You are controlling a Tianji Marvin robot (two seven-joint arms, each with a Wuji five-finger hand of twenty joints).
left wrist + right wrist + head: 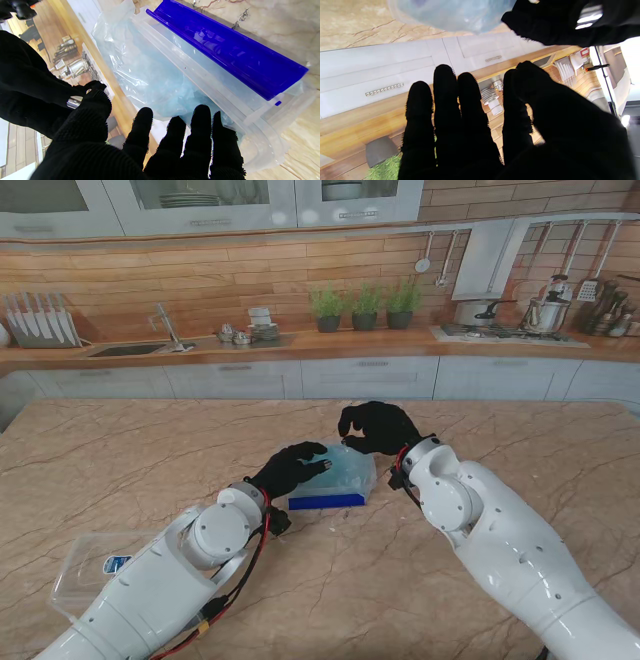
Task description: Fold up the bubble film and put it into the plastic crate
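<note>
The film point(345, 468) is already bundled inside the crate point(330, 500). The left hand point(290, 468) is spread loosely over it, seemingly pressing it down; the right hand point(375, 427) is curled empty behind the crate.

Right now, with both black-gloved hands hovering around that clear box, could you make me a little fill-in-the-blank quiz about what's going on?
1. The crumpled, pale bubble film lies inside the clear plastic crate, which has a long clip of the colour ____ on the side nearer to me.
2. The left hand has its fingers ____, holding nothing.
3. The tabletop has a ____ pattern.
4. A second clear plastic container sits to the robot's ____.

Missing words: blue; apart; marble; left
</note>
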